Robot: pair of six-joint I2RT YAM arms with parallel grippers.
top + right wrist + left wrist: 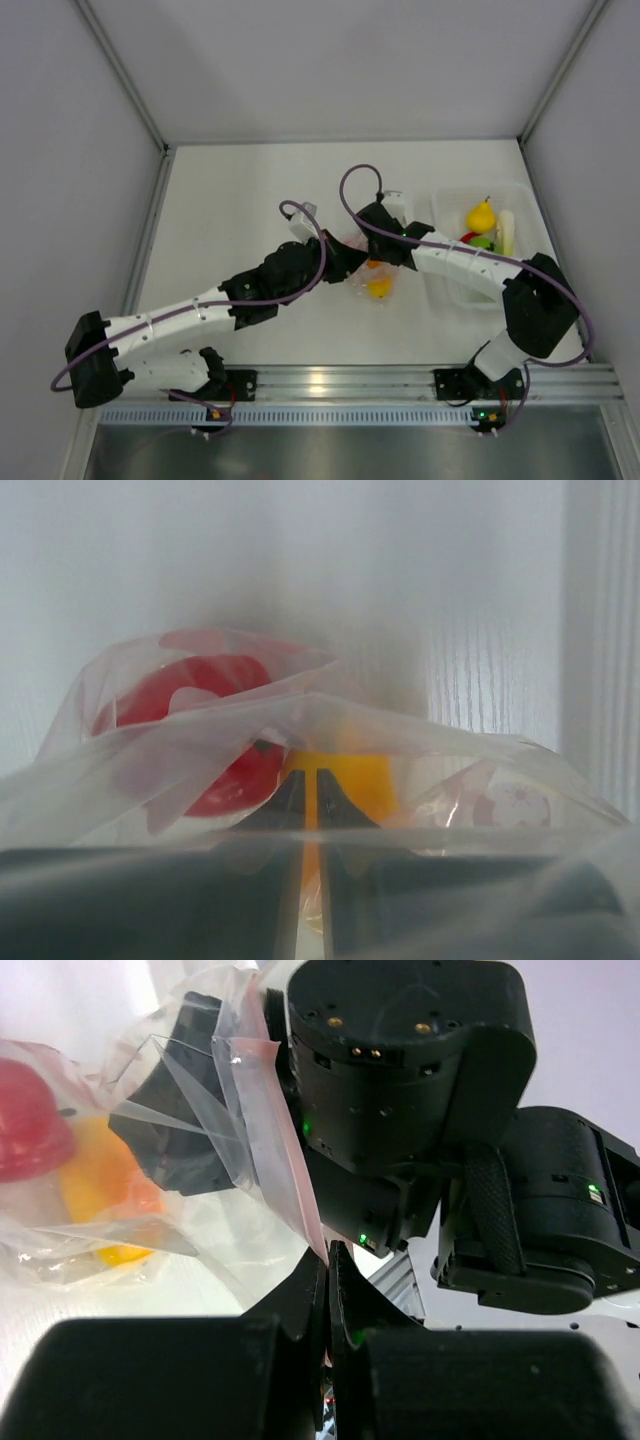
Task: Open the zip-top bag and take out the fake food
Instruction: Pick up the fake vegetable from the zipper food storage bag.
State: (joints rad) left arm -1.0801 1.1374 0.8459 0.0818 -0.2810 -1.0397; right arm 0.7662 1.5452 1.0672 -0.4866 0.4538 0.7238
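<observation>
The clear zip-top bag (372, 278) lies mid-table between both grippers. My left gripper (328, 1250) is shut on the bag's pink-red zip strip (285, 1170); in the top view it (345, 258) sits at the bag's left edge. My right gripper (310, 775) is under the bag's film (400, 730), its jaws almost together on the plastic; in the top view it (380, 255) is at the bag's top. Inside the bag, fake food shows: a red piece (200, 730), a yellow piece (350, 775) and a pale patterned piece (510, 805). The red piece (25, 1120) and the yellow piece (100, 1185) also show in the left wrist view.
A translucent white tray (525, 195) stands at the right, holding a yellow fruit (481, 217), a green piece (484, 241) and a pale stalk (507, 232). The right arm's forearm (455, 262) crosses the tray from the middle of its left side to its near right corner. White walls enclose the table.
</observation>
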